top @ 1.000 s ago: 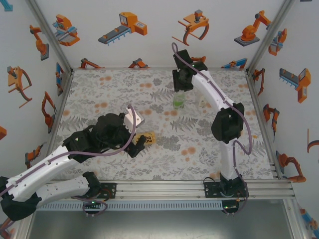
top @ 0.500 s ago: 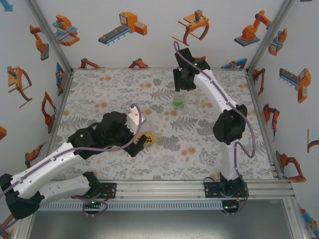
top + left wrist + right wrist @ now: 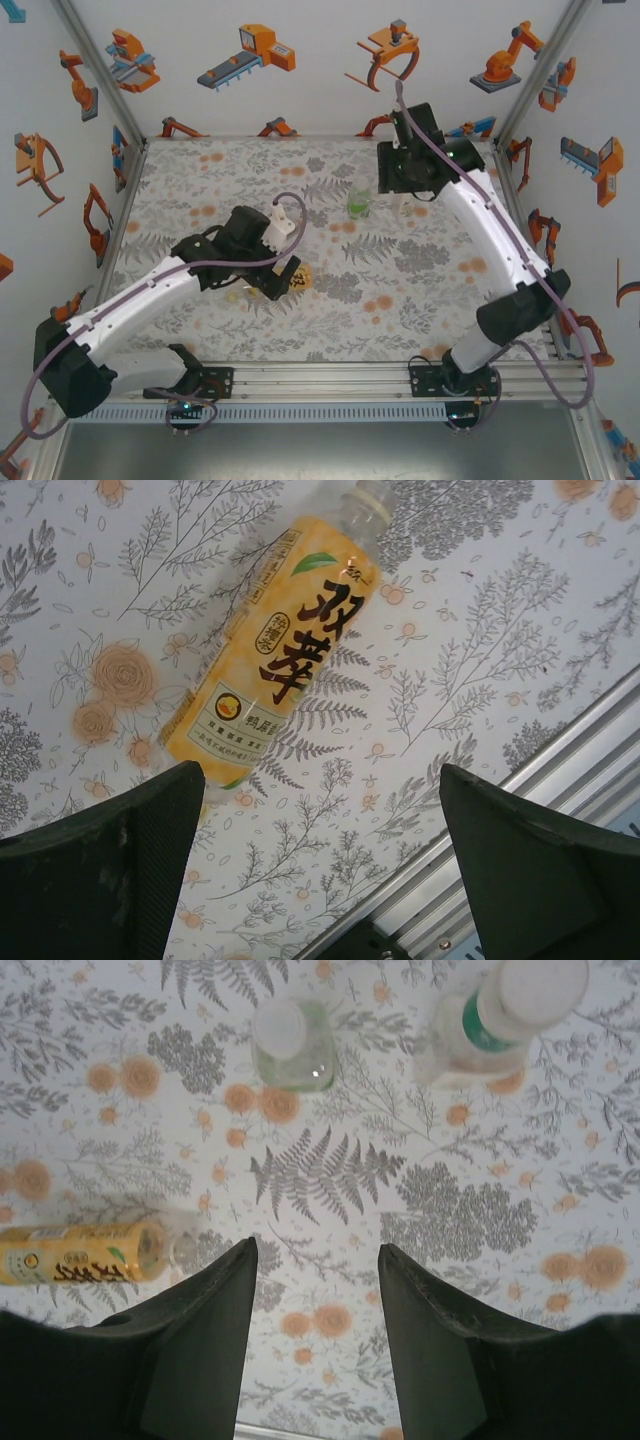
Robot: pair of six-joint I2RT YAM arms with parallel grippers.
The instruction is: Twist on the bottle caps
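The amber bottle (image 3: 270,650) with a yellow label lies on its side on the floral mat, its neck (image 3: 368,502) pointing away. My left gripper (image 3: 320,772) hovers just short of its base, open and holding nothing; from above, that gripper (image 3: 284,277) sits beside the bottle (image 3: 301,278). The short green bottle (image 3: 292,1045) stands upright with a whitish round top. The slim clear bottle (image 3: 495,1015) stands to its right, topped by a whitish cap (image 3: 540,985). My right gripper (image 3: 317,1245) is open and holds nothing, raised high near the slim bottle (image 3: 406,206).
An aluminium rail (image 3: 560,750) runs along the table's near edge, close to my left gripper. White walls with orange robot pictures enclose the mat (image 3: 200,170) on three sides. A small pale spot (image 3: 235,293) lies left of the amber bottle; I cannot tell what it is.
My right arm has lifted away from the green bottle and swung right, above the slim bottle. My left arm has come down, closer to the amber bottle.
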